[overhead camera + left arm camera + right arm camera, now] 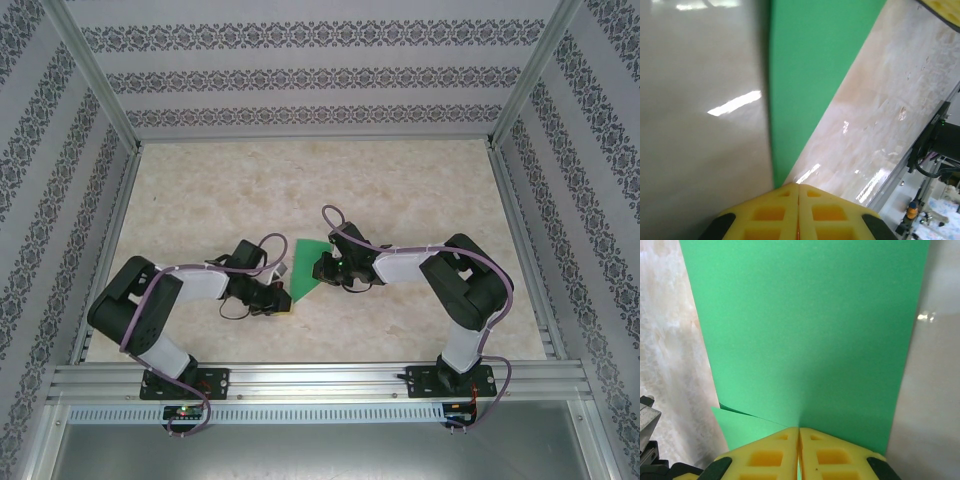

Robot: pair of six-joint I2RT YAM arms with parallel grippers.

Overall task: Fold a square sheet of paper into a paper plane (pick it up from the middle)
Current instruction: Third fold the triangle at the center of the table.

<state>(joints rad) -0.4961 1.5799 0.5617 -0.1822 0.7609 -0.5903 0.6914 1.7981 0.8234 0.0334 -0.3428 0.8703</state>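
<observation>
- Marble-look table [300, 180], watched from my remote desk: both arm bases sit on the aluminium rail [320, 378] at the near edge, forearms angled in toward the middle.
- Left gripper [798, 186], the nearer one, has its yellow pads [770, 215] pressed together. The green tapers to a point at their seam, so I judge it pinches a corner or edge, though the steep wrist view leaves that uncertain.
- Sheet of paper [310, 262], bright green, sits at mid-table between the two grippers, already partly folded. A loose flap [740, 425] peeks out beneath the main panel in the right wrist view.
- Right gripper [799, 429], just beyond, is clamped on the sheet's edge, with green showing in the slit between its fingers.
- Handling, as I read it: featherweight, limp, slick on this glossy top, and quick to crease or tear. It is best taken with a light pinch at an edge or along the centre fold, never dragged.
- Patterned wallpaper [300, 80] closes the far end.
</observation>
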